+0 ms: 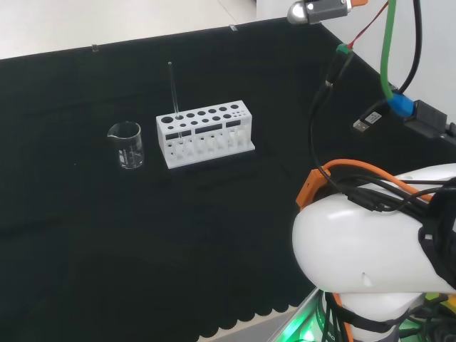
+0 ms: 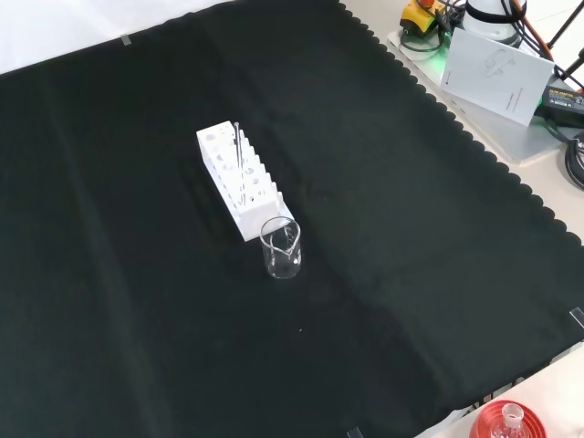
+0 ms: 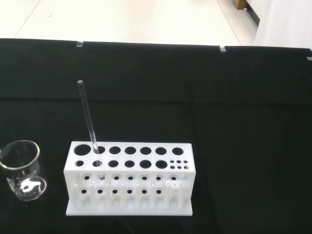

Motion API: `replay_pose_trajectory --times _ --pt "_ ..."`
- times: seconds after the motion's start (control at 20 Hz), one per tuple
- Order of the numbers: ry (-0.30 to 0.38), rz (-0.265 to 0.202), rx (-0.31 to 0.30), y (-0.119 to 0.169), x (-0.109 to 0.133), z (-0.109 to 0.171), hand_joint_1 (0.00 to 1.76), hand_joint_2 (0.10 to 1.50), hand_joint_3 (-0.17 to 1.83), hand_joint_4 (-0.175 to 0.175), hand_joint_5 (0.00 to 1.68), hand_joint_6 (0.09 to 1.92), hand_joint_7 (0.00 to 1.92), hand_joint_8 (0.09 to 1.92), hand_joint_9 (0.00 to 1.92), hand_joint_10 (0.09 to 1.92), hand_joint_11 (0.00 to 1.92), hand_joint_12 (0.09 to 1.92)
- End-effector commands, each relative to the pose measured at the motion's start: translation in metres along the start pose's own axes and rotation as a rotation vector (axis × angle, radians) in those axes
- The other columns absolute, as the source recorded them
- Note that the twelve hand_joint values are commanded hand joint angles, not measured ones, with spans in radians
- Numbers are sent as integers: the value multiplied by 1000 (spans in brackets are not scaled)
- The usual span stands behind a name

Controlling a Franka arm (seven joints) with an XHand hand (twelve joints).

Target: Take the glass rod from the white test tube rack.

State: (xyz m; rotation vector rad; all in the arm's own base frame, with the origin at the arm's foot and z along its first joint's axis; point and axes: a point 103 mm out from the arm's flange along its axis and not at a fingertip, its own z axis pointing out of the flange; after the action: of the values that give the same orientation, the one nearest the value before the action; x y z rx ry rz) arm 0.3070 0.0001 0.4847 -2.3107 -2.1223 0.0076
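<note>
The glass rod (image 1: 173, 92) stands nearly upright in the white test tube rack (image 1: 205, 134), in a hole at the rack's left end in the head view, its upper part rising well above the rack's top. How the hand's fingers are set cannot be told, so the rod's place can only be given against the arm: the rack sits out on the black cloth of the bench (image 1: 107, 235), well apart from the big white arm link (image 1: 370, 249) at the head view's lower right.

Going left to right in the head view, a small clear beaker (image 1: 127, 144) stands just beside the rack's left end, then the rack with the rod, then bare cloth, then the arm and its cables.

The front view turns the row end-on: the rack (image 2: 239, 180) runs away from the camera, with the beaker (image 2: 281, 247) at its near end and the rod (image 2: 239, 151) toward that same end. It also takes in the cloth's scalloped edge and a white sheet of paper (image 2: 497, 73) at the upper right.

The wrist view brings out the rack's (image 3: 129, 178) two rows of round holes, a cluster of small holes at the far end from the beaker (image 3: 22, 170), and the rod (image 3: 88, 119) leaning slightly, seated in the second hole of the row nearer the camera.
</note>
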Motion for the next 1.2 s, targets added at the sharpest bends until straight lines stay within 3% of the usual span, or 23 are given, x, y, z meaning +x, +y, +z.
replay_pose_trajectory --times 0.05,0.15,0.25,0.4,0.5,0.6,0.7,1.0,1.2 --pt "-58 75 -106 -50 -29 -73 528 951 537 -165 103 169 470 87 626 87 641 87" --pt "-49 87 -120 -54 -22 -78 445 1083 408 -160 41 87 293 87 431 87 422 87" --pt "-2 92 -121 -55 -36 -82 425 1118 364 -156 32 87 250 87 386 87 369 87" --pt "-26 122 -115 -58 -46 -80 433 1320 -78 -153 40 87 197 118 335 111 67 837" --pt "-25 123 -116 -59 -47 -80 442 1343 -150 -151 43 87 88 382 203 441 15 1022" --pt "-14 119 -117 -60 -51 -78 441 1350 -170 -150 46 87 23 554 98 698 2 1071" --pt "-27 112 -123 -60 -51 -78 446 1348 -175 -152 50 87 4 621 64 794 0 1086" --pt "-53 100 -116 -57 -34 -78 494 1321 -175 -165 102 87 16 766 110 844 0 1182" --pt "-30 109 -121 -60 -46 -77 516 1308 -175 -169 120 87 31 793 132 850 0 1224"
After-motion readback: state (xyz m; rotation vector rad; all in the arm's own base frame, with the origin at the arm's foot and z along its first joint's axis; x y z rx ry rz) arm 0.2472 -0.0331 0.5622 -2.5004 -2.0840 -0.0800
